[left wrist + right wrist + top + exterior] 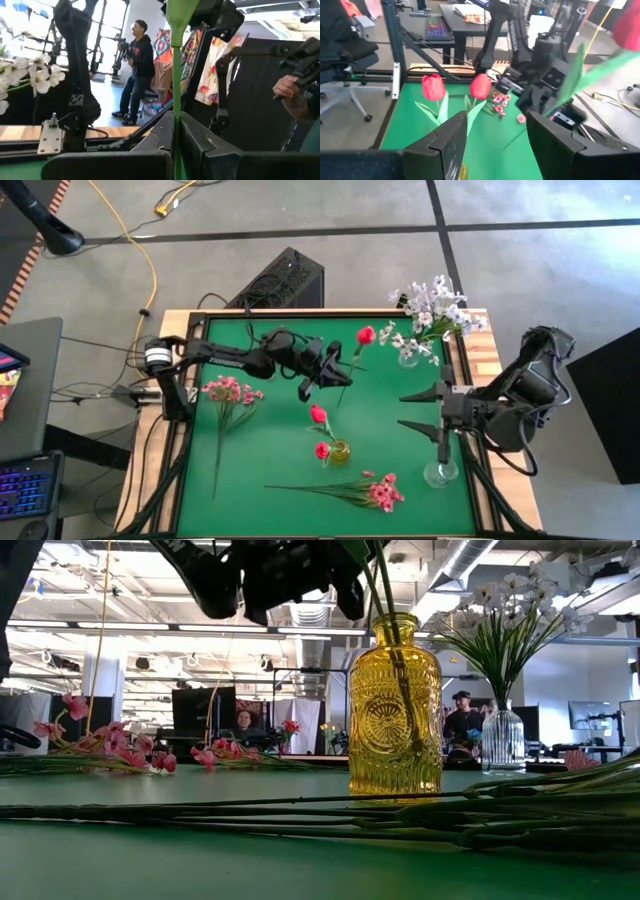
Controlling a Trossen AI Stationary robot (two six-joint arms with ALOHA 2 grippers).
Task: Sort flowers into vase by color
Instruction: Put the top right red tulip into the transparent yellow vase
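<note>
Clenched on the green stem of a red tulip (365, 335): the left gripper (330, 370), raised above the green mat (280, 455) toward its far edge, roughly mid-width, stem pinched between the two dark fingers (200, 150) in the left wrist view and running straight up between them. Bloom of that tulip out past the fingers, toward the far right part of the mat; stem slanting back down toward the centre. Released and wide apart: the jaws of the right gripper (425, 410), hovering over the mat near its right edge, aimed inward at the middle. Just below it, near the right edge toward the near corner, a clear glass vase (440, 472) standing upright. At the mat's centre, a small yellow glass vase (339, 452) holding two red tulips (319, 430), both blooms seen side by side in the right wrist view. At the far right corner, a second clear vase (407, 358) filled with white blossom sprays (432, 310). Lying flat near the left edge, a pink spray (230, 390) with its stem trailing toward the near edge. Lying flat along the near edge, another pink spray (380, 492), blossoms toward the right, stem pointing left. In the low view, yellow vase upright close to the camera, long green stems (400, 810) stretched across the mat before it.
</note>
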